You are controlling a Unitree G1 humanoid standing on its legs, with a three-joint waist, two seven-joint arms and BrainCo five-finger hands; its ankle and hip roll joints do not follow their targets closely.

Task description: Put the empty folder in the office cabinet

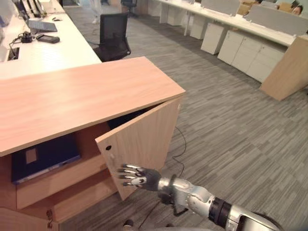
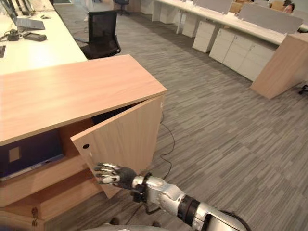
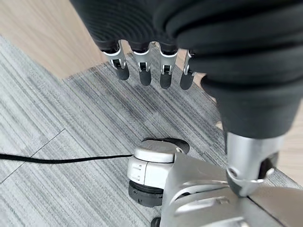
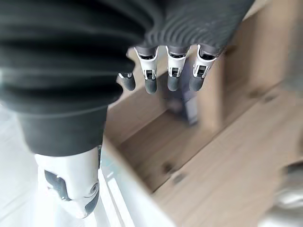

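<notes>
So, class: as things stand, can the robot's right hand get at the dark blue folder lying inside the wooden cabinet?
Probably not directly: the half-open wooden cabinet door stands between the right hand and the dark blue folder.

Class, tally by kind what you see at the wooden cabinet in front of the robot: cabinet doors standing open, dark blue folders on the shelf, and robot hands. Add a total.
Cabinet doors standing open: 2, the left and right doors
Dark blue folders on the shelf: 1, the folder
Robot hands: 2, the right hand and the left hand
Total: 5
</notes>
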